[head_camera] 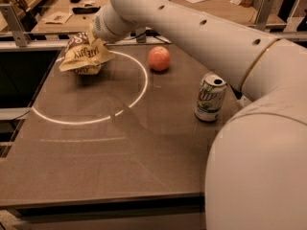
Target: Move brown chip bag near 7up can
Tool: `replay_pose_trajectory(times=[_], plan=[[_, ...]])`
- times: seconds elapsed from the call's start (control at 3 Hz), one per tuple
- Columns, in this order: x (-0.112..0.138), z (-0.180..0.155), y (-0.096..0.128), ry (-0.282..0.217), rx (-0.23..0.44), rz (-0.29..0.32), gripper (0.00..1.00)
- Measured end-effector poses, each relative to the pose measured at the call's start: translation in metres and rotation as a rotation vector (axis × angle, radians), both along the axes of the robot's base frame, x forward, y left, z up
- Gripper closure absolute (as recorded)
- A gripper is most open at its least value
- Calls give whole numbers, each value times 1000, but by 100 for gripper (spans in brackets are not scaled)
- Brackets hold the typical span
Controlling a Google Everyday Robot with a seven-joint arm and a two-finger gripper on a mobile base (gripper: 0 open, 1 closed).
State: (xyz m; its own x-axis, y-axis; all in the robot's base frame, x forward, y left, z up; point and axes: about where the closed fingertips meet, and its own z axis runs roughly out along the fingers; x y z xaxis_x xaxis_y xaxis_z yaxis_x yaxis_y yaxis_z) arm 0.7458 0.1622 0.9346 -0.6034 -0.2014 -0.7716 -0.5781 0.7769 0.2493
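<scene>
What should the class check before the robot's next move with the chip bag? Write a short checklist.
1. Grip: gripper, far left, holds the chip bag by its top: ok.
2. Bag lifted off the table: cannot tell.
3. The soda can stands upright at the right: ok.
4. Bag near can: not ok, far apart.
5. Path to can: not ok, the apple sits roughly between them.

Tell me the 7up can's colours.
7up can: white and green, silver top (camera view); gripper at the brown chip bag.
</scene>
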Motion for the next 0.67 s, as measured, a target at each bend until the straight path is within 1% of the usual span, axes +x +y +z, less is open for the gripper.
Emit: replay_pose_trajectory(times=[0.33,0.67], plan=[[5,28,-23,-60,5,-19,100],[6,41,-39,-65,17,10,100]])
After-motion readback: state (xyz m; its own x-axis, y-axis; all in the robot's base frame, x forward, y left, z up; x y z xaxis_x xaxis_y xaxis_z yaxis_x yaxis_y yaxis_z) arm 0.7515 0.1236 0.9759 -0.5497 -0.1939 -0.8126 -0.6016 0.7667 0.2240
